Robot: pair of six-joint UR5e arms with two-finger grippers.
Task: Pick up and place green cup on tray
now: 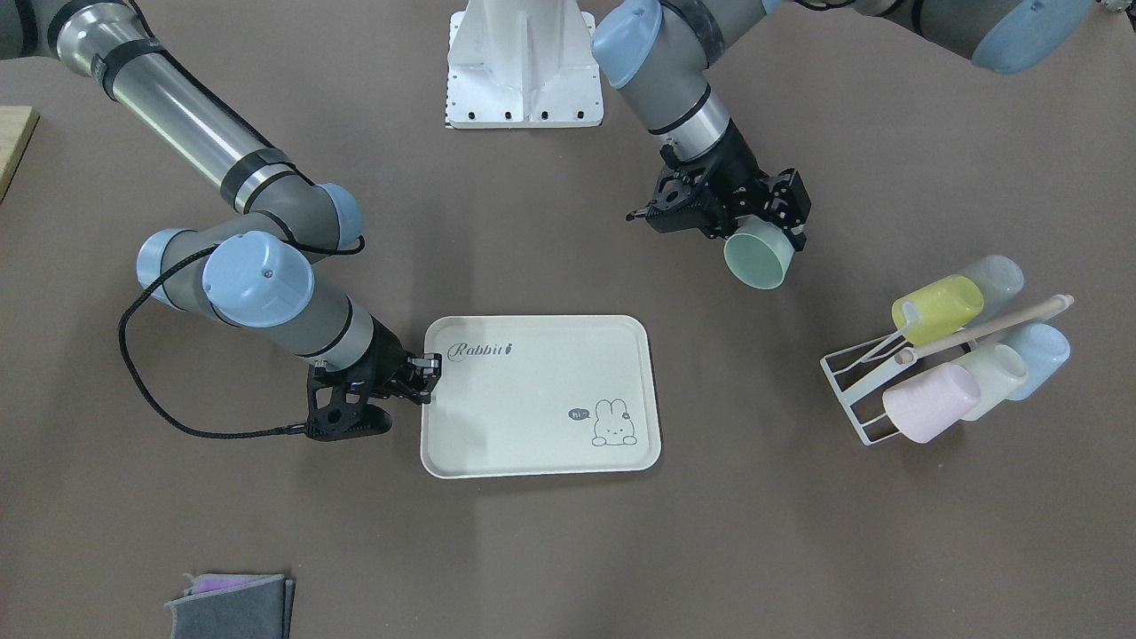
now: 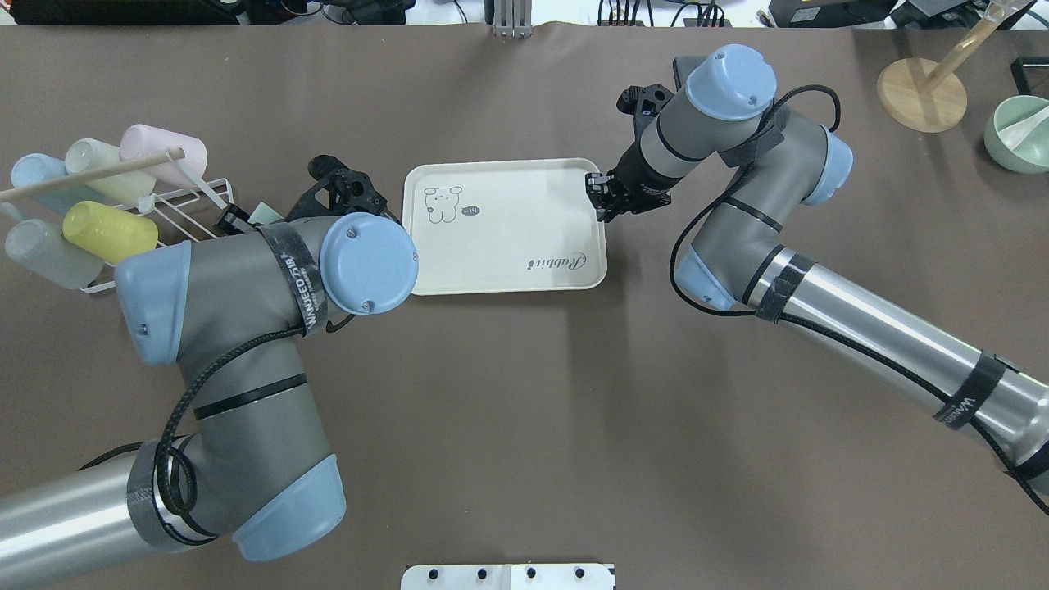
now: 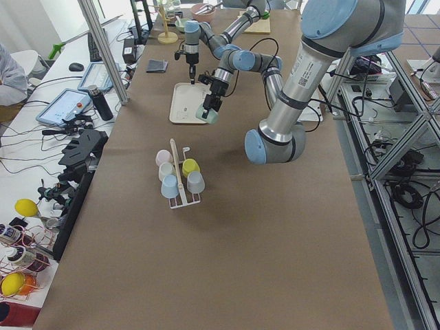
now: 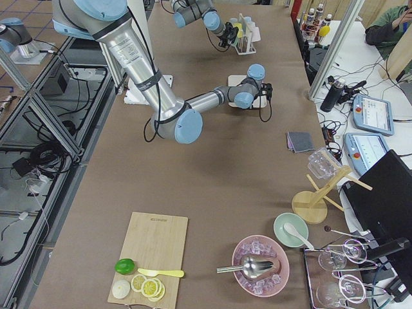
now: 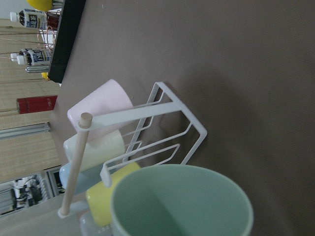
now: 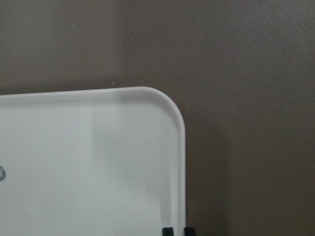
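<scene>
My left gripper [image 1: 765, 232] is shut on the pale mint green cup [image 1: 754, 263] and holds it tilted above the table, between the tray and the cup rack. The cup fills the bottom of the left wrist view [image 5: 182, 201]; only a sliver of it shows in the overhead view [image 2: 264, 213]. The cream "Rabbit" tray [image 1: 532, 444] lies flat mid-table with nothing on it. My right gripper [image 1: 431, 371] hovers just over the tray's short edge near the script. Its fingertips [image 6: 169, 230] straddle the rim [image 6: 183, 162] in the right wrist view.
A white wire rack [image 1: 856, 390] with a wooden rod holds several pastel cups, among them a yellow-green one [image 1: 941, 306] and a pink one [image 1: 927, 401]. Folded grey cloths [image 1: 232, 603] lie near the operators' edge. A wooden stand [image 2: 922, 94] and green bowl [image 2: 1020, 131] sit far right.
</scene>
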